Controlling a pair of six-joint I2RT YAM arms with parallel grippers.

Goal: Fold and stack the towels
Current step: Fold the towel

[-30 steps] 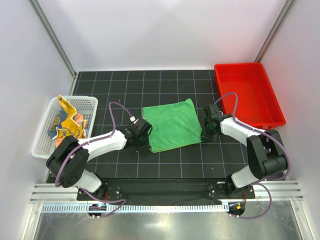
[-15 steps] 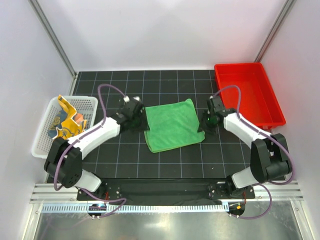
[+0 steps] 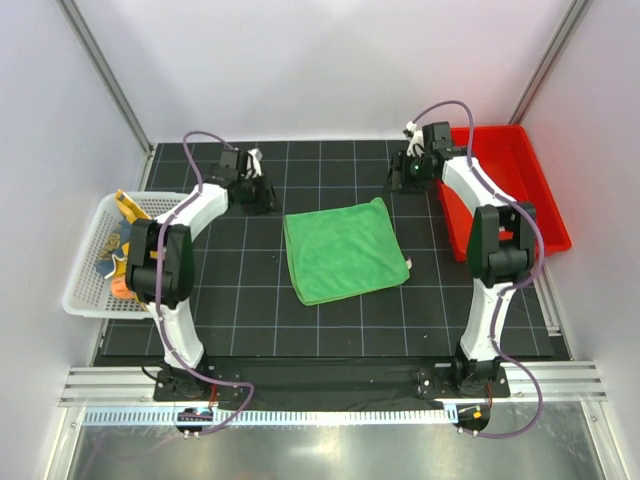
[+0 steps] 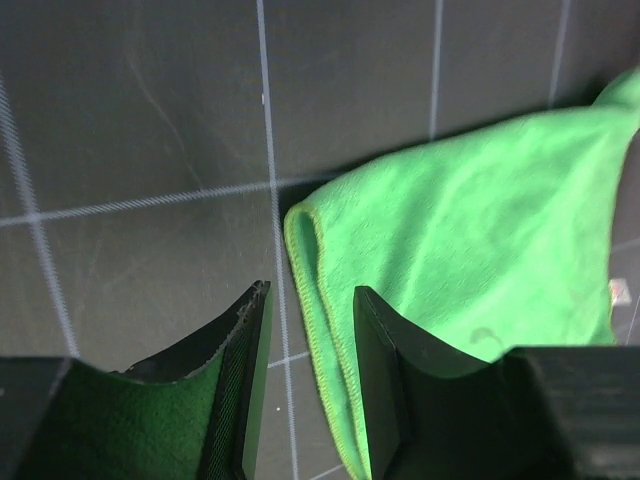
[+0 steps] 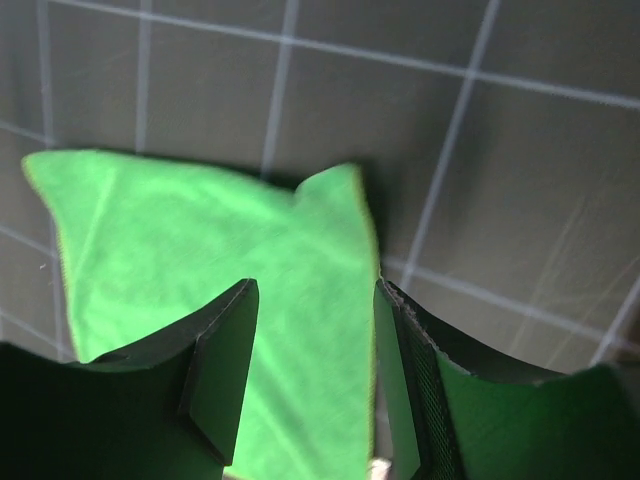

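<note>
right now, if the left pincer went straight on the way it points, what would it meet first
Most likely the green towel: its hemmed edge near a corner lies in line with the open left pincer. Depth is unclear, so it might land on the black mat just beside that edge.

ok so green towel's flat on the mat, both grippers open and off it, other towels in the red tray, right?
No: the other towels are in the white basket, not the red tray, as the top view shows. Green towel flat on the mat, left gripper and right gripper open and off it: correct.
</note>
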